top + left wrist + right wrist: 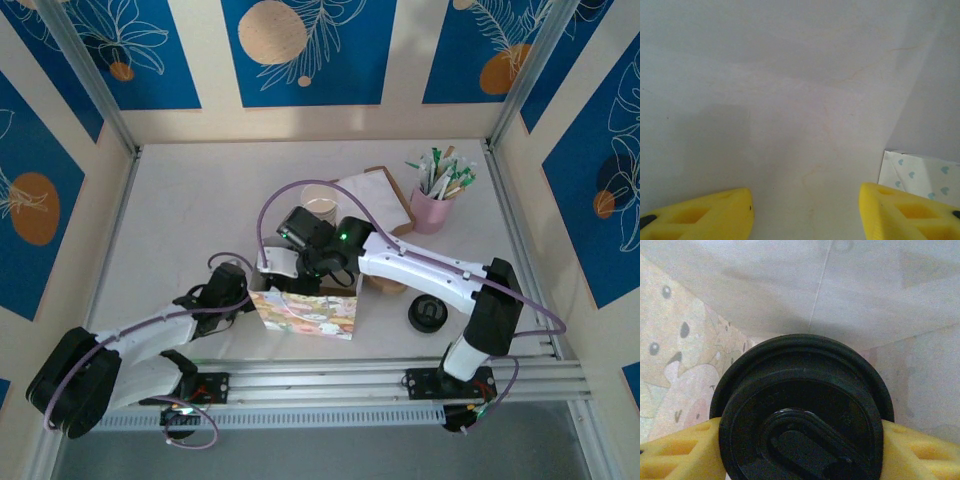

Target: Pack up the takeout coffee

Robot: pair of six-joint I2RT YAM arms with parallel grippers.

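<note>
The takeout coffee (802, 410) shows its round black lid from above, clamped between the yellow fingers (685, 452) of my right gripper (802, 455). Around it rise the pale inner walls of a patterned paper bag (680, 360). From above, that bag (305, 312) stands near the table's front edge, with my right gripper (300, 262) reaching down into its open top and hiding the cup. My left gripper (805, 212) hangs open over bare table, nothing between its fingers. A corner of the bag (920, 175) lies just to its right. In the top view my left gripper (250, 292) sits at the bag's left side.
A pink cup of sticks and straws (435, 205) stands at the back right beside a brown board with paper (380, 195). A cream paper cup (318, 205) stands behind the arms. A loose black lid (427, 316) lies right of the bag. Metal rails (380, 375) run along the near edge.
</note>
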